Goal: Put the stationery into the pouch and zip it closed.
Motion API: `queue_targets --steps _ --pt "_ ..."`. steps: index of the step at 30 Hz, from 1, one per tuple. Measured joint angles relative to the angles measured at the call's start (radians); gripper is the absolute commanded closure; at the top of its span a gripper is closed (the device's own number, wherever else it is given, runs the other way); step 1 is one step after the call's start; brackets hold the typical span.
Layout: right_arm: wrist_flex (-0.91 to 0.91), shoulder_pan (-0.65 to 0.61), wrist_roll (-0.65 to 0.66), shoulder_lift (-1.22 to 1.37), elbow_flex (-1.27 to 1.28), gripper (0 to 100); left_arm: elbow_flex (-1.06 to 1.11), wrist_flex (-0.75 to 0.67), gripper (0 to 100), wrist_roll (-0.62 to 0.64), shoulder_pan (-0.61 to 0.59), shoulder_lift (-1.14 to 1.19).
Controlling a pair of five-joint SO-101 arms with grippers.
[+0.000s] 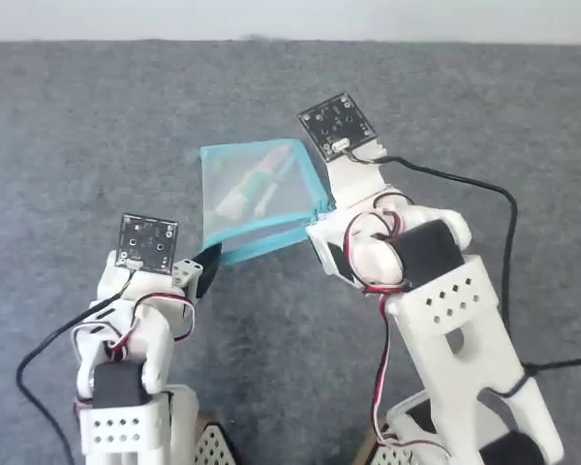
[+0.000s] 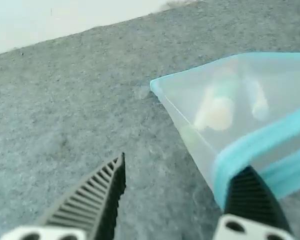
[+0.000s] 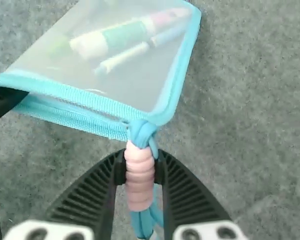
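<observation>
Pouch (image 1: 257,199) btwn arms, zip end lifted off worktop, stationery (image 3: 120,37) inside. Pink zip pull (image 3: 138,187) at corner pinched in right end effector (image 3: 139,172), prob. for dragging zip shut. Left end effector (image 2: 184,166) spread, one finger (image 2: 250,195) by opposite zip end (likely bracing vs. tug).

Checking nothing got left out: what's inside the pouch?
Through the translucent pouch, a thick green-and-white marker and a thinner pale-blue pen lie side by side. Anything underneath them is covered.

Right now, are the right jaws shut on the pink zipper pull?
Yes, the right gripper has its jaws pressed against both sides of the pink zipper pull.
</observation>
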Motion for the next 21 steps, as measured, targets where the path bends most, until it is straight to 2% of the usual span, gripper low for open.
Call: queue_targets --steps 5,9,13,17,21 --pt "0.000 -0.049 0.037 -0.008 0.048 99.2 0.005 -0.006 69 -0.003 0.000 0.005" --pt "0.000 -0.127 0.066 -0.011 0.077 99.1 0.080 -0.087 70 0.023 -0.002 0.008" --pt "0.000 -0.149 0.075 -0.011 0.077 99.1 0.130 -0.164 79 0.029 -0.006 0.008" --pt "0.000 -0.153 0.078 -0.018 0.100 99.0 0.130 -0.180 86 0.029 -0.002 0.008" --pt "-0.026 -0.158 0.107 -0.021 0.178 95.7 0.130 -0.181 99 0.034 -0.002 0.008"
